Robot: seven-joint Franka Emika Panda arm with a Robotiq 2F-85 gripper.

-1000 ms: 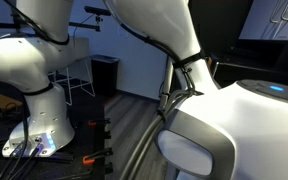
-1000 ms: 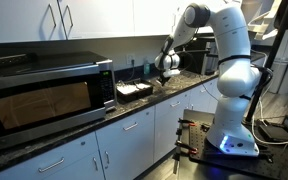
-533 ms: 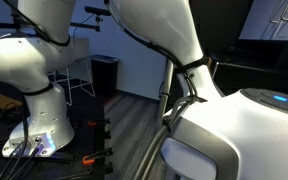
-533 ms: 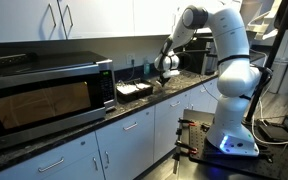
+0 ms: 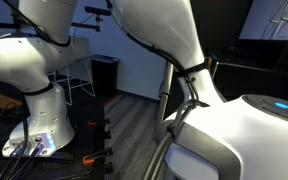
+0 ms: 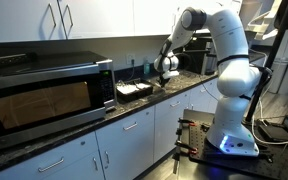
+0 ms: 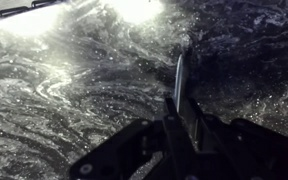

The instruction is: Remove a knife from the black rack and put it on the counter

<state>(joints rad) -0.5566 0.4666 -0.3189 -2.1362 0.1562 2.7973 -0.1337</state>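
The black tool is opening around a slim steel knife over the glossy black speckled counter. Stiff, light and slick, it is probably wanting a handle-end hold.

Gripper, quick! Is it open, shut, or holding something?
Black gripper: opening around a thin silver-bladed knife, over the dark speckled counter.

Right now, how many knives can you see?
1. The knife pokes out from the opening gripper in the wrist view, with the dark speckled counter behind it. More may be hidden: the exterior views are too small to tell.
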